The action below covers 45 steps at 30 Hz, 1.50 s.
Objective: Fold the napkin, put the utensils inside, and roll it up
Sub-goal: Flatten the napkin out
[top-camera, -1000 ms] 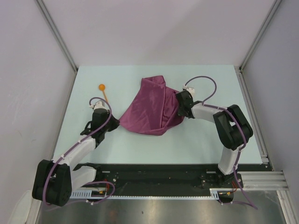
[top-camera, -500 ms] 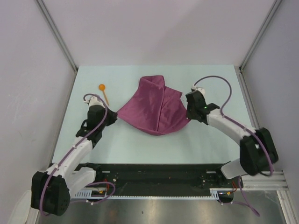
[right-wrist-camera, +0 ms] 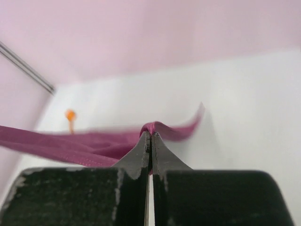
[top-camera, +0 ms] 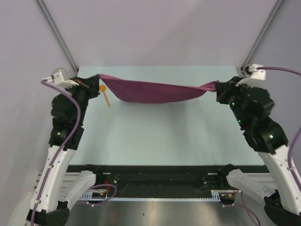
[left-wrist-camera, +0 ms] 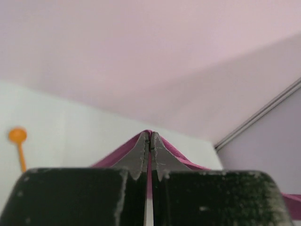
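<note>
The plum napkin [top-camera: 153,92] hangs stretched in the air between my two grippers, sagging a little in the middle above the pale table. My left gripper [top-camera: 97,77] is shut on its left corner; the cloth shows between the tips in the left wrist view [left-wrist-camera: 149,135]. My right gripper [top-camera: 217,87] is shut on its right corner, seen in the right wrist view [right-wrist-camera: 151,132] with the napkin [right-wrist-camera: 70,143] trailing left. One orange utensil [top-camera: 104,93] lies on the table at the far left, under the napkin's left end. It also shows in the left wrist view [left-wrist-camera: 19,143] and the right wrist view [right-wrist-camera: 70,117].
The pale table [top-camera: 155,136] is walled by white panels at back and sides, with metal frame posts [top-camera: 56,33] at the back corners. A black rail [top-camera: 160,181] runs along the near edge by the arm bases.
Both arms have risen and spread far apart. The napkin, which lay bunched on the table, is now lifted and pulled taut between the grippers. The orange utensil has stayed put.
</note>
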### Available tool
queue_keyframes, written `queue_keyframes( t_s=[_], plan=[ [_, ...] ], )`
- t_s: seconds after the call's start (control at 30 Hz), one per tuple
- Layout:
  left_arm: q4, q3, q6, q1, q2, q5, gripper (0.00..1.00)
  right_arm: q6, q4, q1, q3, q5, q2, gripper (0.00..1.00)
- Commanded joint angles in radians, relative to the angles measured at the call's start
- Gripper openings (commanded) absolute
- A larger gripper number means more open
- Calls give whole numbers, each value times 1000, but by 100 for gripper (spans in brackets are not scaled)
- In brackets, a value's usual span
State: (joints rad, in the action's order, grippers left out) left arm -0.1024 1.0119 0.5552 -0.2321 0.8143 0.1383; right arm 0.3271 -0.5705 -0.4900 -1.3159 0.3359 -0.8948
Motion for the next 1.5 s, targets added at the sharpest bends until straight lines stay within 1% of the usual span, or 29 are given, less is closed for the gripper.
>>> queue_keyframes(
  t_s=[0.0, 0.07, 0.17, 0.33, 0.37, 0.47, 0.5, 0.63, 0.73, 0.87, 1.03, 1.13, 1.33, 1.47],
  plan=[
    [-11, 175, -77, 8, -47, -20, 0, -89, 37, -7, -144, 11, 56, 0],
    [-14, 221, -80, 8, -46, -32, 0, -106, 63, -7, -166, 3, 45, 0],
    [-13, 247, -83, 8, -21, -54, 0, -134, 110, -7, -180, 2, 7, 0],
    [-17, 261, -95, 8, 101, -80, 0, -194, 187, 5, -174, 60, -108, 0],
    [-13, 261, -97, 8, 123, -85, 0, -194, 195, 16, -174, 55, -148, 0],
    [-14, 277, -110, 10, 192, -82, 0, -181, 219, 68, -172, 2, -197, 0],
    [-16, 281, -118, 10, 206, -78, 0, -177, 240, 94, -171, -21, -207, 0],
    [-25, 307, -124, 10, 253, -63, 0, -177, 277, 120, -174, -40, -227, 0],
    [-26, 310, -117, 10, 243, -54, 0, -191, 294, 120, -168, -32, -204, 0],
    [-43, 320, -133, 10, 186, -40, 0, -229, 325, 110, -137, -28, -138, 0],
    [-118, 352, -176, 10, 108, -32, 0, -310, 366, 15, -92, 34, -3, 0],
    [-155, 373, -186, 10, 57, -36, 0, -324, 353, -1, -103, 40, 45, 0],
    [-255, 467, -178, 10, 23, -16, 0, -298, 324, -4, -155, -78, 92, 0],
    [-257, 494, -166, 10, 6, -11, 0, -278, 325, -5, -181, -132, 88, 0]
  ],
)
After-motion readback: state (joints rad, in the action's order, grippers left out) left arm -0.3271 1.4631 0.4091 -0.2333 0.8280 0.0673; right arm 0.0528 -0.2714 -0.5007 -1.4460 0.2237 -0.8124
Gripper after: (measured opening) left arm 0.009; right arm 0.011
